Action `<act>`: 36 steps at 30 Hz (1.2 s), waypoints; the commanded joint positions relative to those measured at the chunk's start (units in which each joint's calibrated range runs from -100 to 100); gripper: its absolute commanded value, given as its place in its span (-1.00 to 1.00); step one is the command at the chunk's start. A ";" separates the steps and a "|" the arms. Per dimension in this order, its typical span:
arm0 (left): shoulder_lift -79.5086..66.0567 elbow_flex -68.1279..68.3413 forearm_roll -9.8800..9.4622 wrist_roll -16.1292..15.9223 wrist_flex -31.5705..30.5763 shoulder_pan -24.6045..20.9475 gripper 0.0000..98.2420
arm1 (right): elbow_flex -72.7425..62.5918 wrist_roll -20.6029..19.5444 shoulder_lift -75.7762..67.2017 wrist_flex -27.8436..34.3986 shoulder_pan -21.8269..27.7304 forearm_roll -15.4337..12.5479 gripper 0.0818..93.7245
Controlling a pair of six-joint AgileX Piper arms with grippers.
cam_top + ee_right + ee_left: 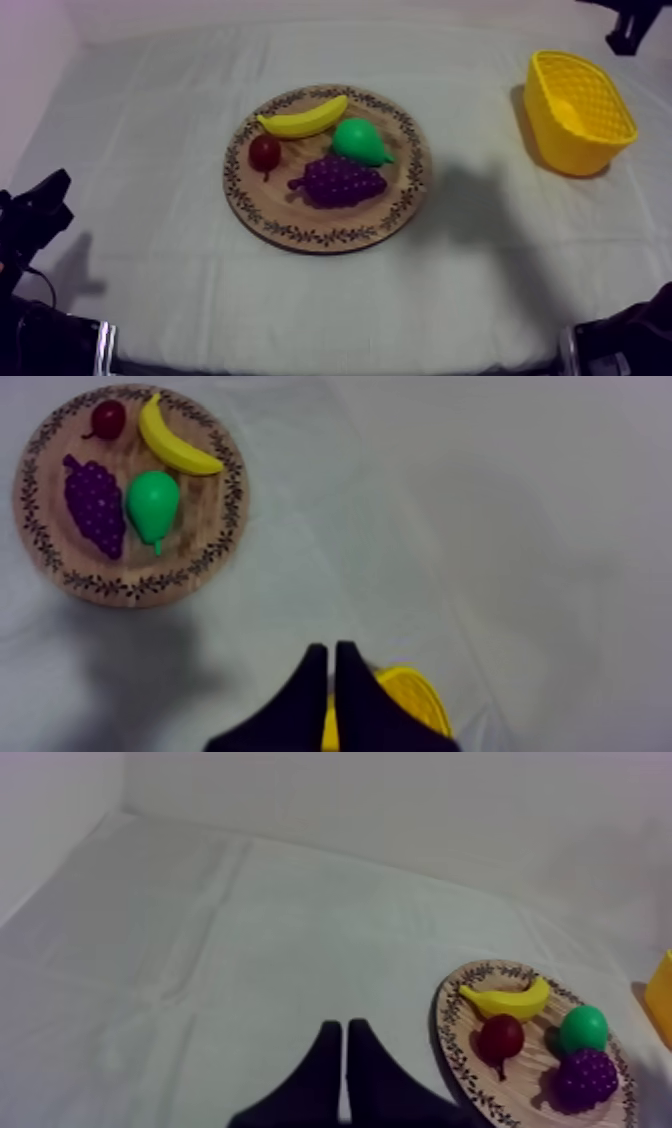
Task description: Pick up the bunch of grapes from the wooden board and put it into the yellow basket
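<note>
The purple bunch of grapes lies on the near part of the round wooden board at the table's middle, beside a green pear, a banana and a small red fruit. The yellow basket stands at the far right. My right gripper is shut on nothing and hangs over the basket, well away from the grapes. My left gripper is shut with nothing in it, low at the left, the board and grapes off to its right.
Grey-white cloth covers the whole table. Wide bare cloth lies left of the board and between the board and the basket. My right arm comes in at the upper right. The basket holds nothing that I can see.
</note>
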 commanded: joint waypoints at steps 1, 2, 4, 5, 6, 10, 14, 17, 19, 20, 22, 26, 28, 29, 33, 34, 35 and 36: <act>0.00 -0.03 -0.03 -0.01 -0.03 0.00 -1.00 | -4.72 0.35 3.90 2.96 -0.78 0.01 -0.99; 0.00 -0.03 -0.03 -0.01 -0.03 0.00 -1.00 | -5.96 0.53 5.22 4.02 -1.18 0.00 -0.99; 0.00 -0.03 -0.03 -0.01 -0.03 0.00 -1.00 | -8.39 0.75 7.77 6.07 -2.05 0.06 -0.99; 0.00 -0.03 -0.03 -0.01 -0.03 0.00 -1.00 | -9.56 0.80 9.04 7.07 -2.50 0.11 -0.99; 0.00 -0.03 -0.03 -0.01 -0.03 0.00 -1.00 | -10.78 0.79 10.32 8.03 -2.93 0.15 -0.99; 0.00 -0.03 -0.03 -0.01 -0.03 0.00 -1.00 | -16.11 0.27 15.39 11.91 -4.82 0.43 -0.99; 0.00 -0.03 -0.03 -0.01 -0.03 0.00 -1.00 | -21.20 -0.77 20.57 16.23 -6.81 0.96 -0.99; 0.00 -0.03 -0.03 -0.01 -0.03 0.00 -1.00 | -24.72 -1.61 24.53 19.89 -8.39 1.66 -0.99; 0.00 -0.03 -0.03 -0.01 -0.03 0.00 -1.00 | -26.87 -2.26 27.08 21.90 -9.41 2.17 -0.99; 0.00 -0.03 -0.03 -0.01 -0.03 0.00 -1.00 | -27.80 -2.67 28.29 22.50 -9.91 2.44 -0.99; 0.00 -0.03 -0.03 -0.01 -0.03 0.00 -1.00 | -29.38 -3.44 30.60 23.29 -10.96 3.09 -0.99; 0.00 -0.03 -0.03 -0.01 -0.03 0.00 -1.00 | -30.93 -4.64 34.54 23.95 -13.08 4.32 -0.99; 0.00 -0.03 -0.03 -0.01 -0.03 0.00 -1.00 | -31.14 -5.09 36.20 24.10 -14.04 4.71 -0.99; 0.00 -0.03 -0.03 -0.01 -0.03 0.00 -1.00 | -31.16 -5.29 36.97 24.14 -14.48 4.82 -0.99; 0.00 -0.03 -0.03 -0.01 -0.03 0.00 -1.00 | -31.18 -5.69 40.02 24.26 -15.94 4.76 -0.99; 0.00 -0.03 -0.03 -0.01 -0.03 0.00 -1.00 | -31.25 -5.69 40.81 24.30 -16.22 4.57 -0.99; 0.00 -0.03 -0.03 -0.01 -0.03 0.00 -1.00 | -31.37 -5.69 41.62 24.33 -16.51 4.38 -0.99; 0.00 -0.03 -0.03 -0.01 -0.03 0.00 -1.00 | -31.48 -5.69 42.44 24.35 -16.79 4.18 -0.99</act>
